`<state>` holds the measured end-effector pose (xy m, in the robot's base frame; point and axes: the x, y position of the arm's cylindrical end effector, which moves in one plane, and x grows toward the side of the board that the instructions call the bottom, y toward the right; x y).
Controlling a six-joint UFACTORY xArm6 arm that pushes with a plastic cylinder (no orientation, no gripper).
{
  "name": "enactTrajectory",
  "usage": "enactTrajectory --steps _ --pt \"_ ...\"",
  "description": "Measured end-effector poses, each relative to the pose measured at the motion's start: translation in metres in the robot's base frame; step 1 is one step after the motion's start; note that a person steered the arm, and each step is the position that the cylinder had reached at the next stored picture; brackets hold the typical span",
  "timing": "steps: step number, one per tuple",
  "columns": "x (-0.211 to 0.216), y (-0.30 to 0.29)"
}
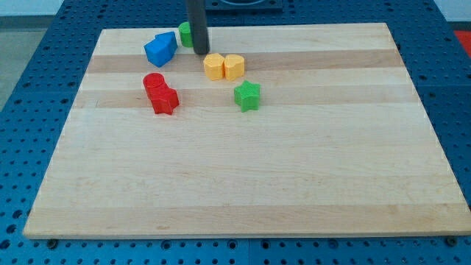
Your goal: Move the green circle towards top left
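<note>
The green circle (185, 34) sits near the board's top edge, left of centre, partly hidden behind the dark rod. My tip (200, 52) rests on the board just right of and below the green circle, touching or nearly touching it. A blue block (160, 48), two joined pieces, lies just left of the green circle.
Two yellow blocks (224, 66) sit side by side just below and right of my tip. A green star (247, 96) lies below them. A red circle (154, 82) and a red block (165, 100) lie together lower left. The wooden board (243, 184) lies on a blue perforated table.
</note>
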<state>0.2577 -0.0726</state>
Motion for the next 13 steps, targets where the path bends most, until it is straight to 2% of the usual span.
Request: enactTrajectory --steps 1,2,4,5,6,8,13 --pt "-0.02 0.011" --pt "-0.02 -0.019" --pt "-0.02 -0.026" --pt "-0.032 0.026" --pt "-0.064 0.04" --pt "-0.048 -0.031" --pt "-0.043 -0.141"
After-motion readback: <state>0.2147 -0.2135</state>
